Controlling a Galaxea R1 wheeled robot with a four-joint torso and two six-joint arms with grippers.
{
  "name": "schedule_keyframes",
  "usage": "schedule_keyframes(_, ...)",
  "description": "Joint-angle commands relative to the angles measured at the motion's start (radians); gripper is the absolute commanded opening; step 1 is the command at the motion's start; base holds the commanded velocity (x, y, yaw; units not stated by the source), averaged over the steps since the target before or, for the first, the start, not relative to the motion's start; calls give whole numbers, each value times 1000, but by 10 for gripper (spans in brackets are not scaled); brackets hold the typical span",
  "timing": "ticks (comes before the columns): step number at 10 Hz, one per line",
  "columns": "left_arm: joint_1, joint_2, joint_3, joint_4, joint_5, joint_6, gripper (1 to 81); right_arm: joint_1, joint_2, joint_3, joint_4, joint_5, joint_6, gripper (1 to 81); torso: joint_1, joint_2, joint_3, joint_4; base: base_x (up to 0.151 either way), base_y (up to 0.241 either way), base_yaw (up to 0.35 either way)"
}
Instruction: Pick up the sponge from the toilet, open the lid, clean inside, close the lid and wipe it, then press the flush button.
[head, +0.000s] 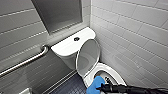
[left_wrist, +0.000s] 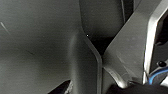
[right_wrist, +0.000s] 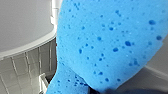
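**Sponge at the bowl's rim, lid up: scrubbing the inside**

The lid stands raised, leaning back toward the tank of the toilet. This leaves the bowl open, so the step in hand looks like cleaning inside. The sponge sits at the bowl's near rim, at the tip of the dark right arm that comes in over the bowl's right edge.

To do it well, the pad should go down past the rim and be pressed flat against the inner wall. It should then sweep round the curve rather than dab at one spot. The arm needs to stay clear of the upright lid, since a knock could tip it shut onto the wrist. Glossy ceramic will probably drag on a soft pad, so the hold must be firm.

The right gripper appears to be grasping the sponge, clenched on its lower end. The pad hides how wide the gripper is parted. The flush button lies untouched at the middle of the tank top.
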Motion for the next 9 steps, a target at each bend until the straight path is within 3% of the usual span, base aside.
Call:
schedule_keyframes(1, 11, -11, 21, -1, 79, 5, 811, 42, -78, 87, -11, -57, 0, 10, 0, 0, 0, 0, 0, 0, 0)
schedule_keyframes(9, 10, -8, 21, 1, 79, 6, 811, -109, -385, 290, -16, 80, -1, 10, 0, 0, 0, 0, 0, 0, 0)
